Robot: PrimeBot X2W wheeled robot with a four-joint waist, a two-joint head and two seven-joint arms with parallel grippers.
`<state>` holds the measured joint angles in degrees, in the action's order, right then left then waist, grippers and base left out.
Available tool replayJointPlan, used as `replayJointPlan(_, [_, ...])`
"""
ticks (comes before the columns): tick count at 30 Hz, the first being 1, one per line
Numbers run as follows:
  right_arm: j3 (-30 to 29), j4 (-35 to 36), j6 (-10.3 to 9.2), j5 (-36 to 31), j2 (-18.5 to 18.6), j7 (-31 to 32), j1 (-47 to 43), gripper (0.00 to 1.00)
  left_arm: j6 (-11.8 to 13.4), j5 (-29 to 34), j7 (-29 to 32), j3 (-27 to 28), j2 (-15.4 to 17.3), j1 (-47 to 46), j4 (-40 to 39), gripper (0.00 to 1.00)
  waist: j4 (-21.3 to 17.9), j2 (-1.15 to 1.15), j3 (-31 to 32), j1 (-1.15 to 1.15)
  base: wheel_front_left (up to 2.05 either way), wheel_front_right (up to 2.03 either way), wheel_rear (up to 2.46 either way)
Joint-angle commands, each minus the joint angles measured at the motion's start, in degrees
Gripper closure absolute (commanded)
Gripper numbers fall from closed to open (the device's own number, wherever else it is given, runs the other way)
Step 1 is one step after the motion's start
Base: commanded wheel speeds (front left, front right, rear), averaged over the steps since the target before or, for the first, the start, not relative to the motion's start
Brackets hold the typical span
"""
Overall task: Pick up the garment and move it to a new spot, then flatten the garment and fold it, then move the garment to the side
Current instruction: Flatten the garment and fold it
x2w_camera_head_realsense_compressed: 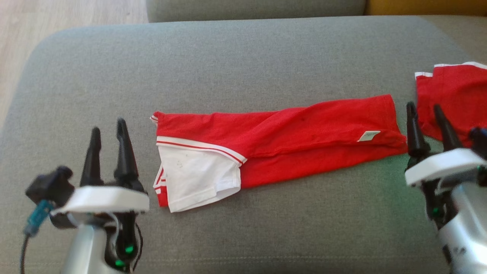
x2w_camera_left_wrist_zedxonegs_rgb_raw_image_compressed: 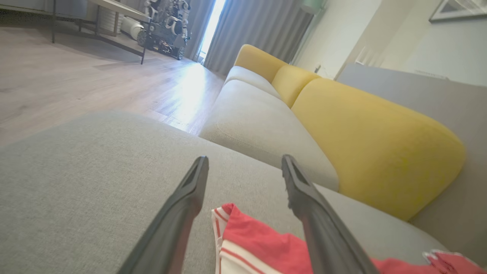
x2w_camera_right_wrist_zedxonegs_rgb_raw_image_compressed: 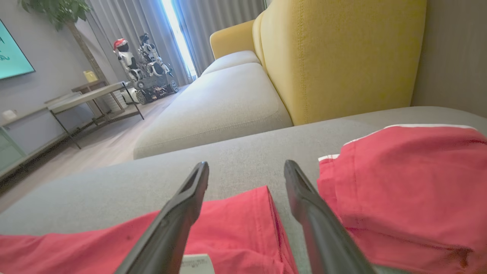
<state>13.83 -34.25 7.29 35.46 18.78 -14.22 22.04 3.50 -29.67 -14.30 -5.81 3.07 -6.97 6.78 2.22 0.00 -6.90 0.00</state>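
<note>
1. The red shirt (x2w_camera_head_realsense_compressed: 289, 129) lies folded into a long band across the grey sofa cushion (x2w_camera_head_realsense_compressed: 228, 57). Its white sleeve (x2w_camera_head_realsense_compressed: 198, 175) is at the robot's left end, and the hem with a pale label (x2w_camera_head_realsense_compressed: 368, 136) is at the right.
2. The left tool (x2w_camera_head_realsense_compressed: 108, 125) stands open and empty just beside the sleeve end. The right tool (x2w_camera_head_realsense_compressed: 424, 105), also spread and holding nothing, sits at the hem end, between the shirt and a second red garment (x2w_camera_head_realsense_compressed: 452, 95).
3. The fabric looks light and limp, so it will likely sag and unfold if lifted at one point. The best hold is probably a pinch through all layers at both ends, moved together, clear of the second garment.
</note>
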Motion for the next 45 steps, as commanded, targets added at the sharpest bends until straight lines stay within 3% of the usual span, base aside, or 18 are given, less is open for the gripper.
replayJointPlan(1, [-0.7,2.4,0.20,-2.8,-1.0,-0.8,-0.9,0.00,-1.0,1.4,-0.7,2.0,0.3,-0.7,-1.6,0.00,0.1,0.00,-0.4,0.00,0.00,0.00,0.00])
replayJointPlan(4, [-5.5,3.9,0.20,-8.9,-4.6,-0.8,-3.9,0.00,-2.8,2.5,-0.7,2.6,-0.1,-0.4,-0.9,0.00,0.6,0.00,-1.0,0.00,0.00,0.00,0.00])
replayJointPlan(9, [-11.1,2.6,0.20,-12.7,-8.3,-0.1,-4.1,0.00,-3.2,1.2,-0.7,2.1,-0.2,-1.2,-0.4,0.00,1.6,0.00,-2.2,0.00,0.00,0.00,0.00])
replayJointPlan(19, [-17.2,-3.3,0.20,-14.2,-9.3,3.2,0.5,0.00,-3.1,0.6,-0.7,0.2,-0.2,-2.8,0.3,0.00,4.2,0.00,-5.0,0.00,0.00,0.00,0.00])
replayJointPlan(32, [-23.9,-15.8,0.20,-18.1,-10.0,8.0,5.0,0.00,-3.1,1.2,-0.7,-0.4,-0.2,-4.1,0.6,0.00,7.5,0.00,-6.7,0.00,0.00,0.00,0.00])
replayJointPlan(33, [-23.7,-16.2,0.20,-18.1,-10.5,8.3,5.2,0.58,-3.2,1.3,-0.7,-0.3,-0.2,-4.1,0.7,0.00,7.5,0.00,-6.7,0.00,0.00,0.00,0.00])
replayJointPlan(34, [-23.3,-16.4,0.20,-18.0,-10.8,8.4,5.4,1.00,-3.3,1.4,-0.7,-0.1,-0.2,-4.1,0.7,0.00,7.5,0.00,-6.6,0.00,0.00,0.00,0.00])
replayJointPlan(39, [-22.0,-16.0,0.20,-17.5,-10.9,7.1,5.4,1.00,-3.3,1.5,-0.7,0.6,-0.2,-4.0,0.9,0.00,6.7,0.00,-5.4,0.00,0.00,0.00,0.00])
replayJointPlan(45, [-26.6,-13.6,0.20,-18.8,-9.1,5.8,5.3,1.00,-3.9,2.8,-0.7,2.0,-0.2,-3.1,0.8,0.00,4.1,0.00,-3.1,0.00,0.00,0.00,0.00])
